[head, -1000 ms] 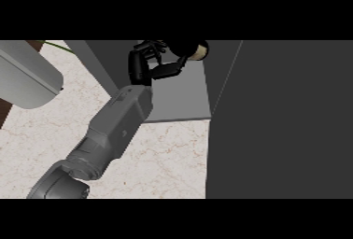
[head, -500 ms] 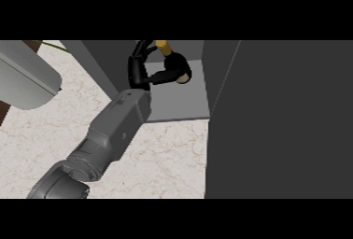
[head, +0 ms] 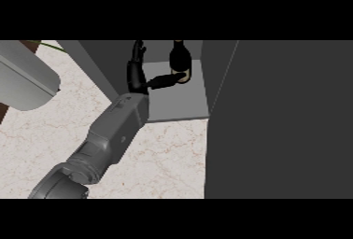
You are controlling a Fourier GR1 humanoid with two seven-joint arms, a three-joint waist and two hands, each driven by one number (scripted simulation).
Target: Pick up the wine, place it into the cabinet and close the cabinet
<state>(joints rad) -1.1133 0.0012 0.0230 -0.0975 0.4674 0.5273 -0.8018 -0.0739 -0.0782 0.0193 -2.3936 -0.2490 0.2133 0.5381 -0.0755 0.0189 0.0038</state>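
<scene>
One hand (head: pixel 140 70) in play, the left, reaching up off the marbled tabletop (head: pixel 165 154) into the open cabinet (head: pixel 180 105). Its fingers are spread straight, the thumb just touching the wine (head: pixel 180 58). That dark bottle stands on the cabinet's grey floor, near the back wall.

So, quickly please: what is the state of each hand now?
Left hand: open, fingers straight, thumb touching the wine bottle inside the cabinet.
Right hand: not in view.

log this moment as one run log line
phase: placing | left hand: open, beside wine | wine: upright in cabinet | door: open
</scene>
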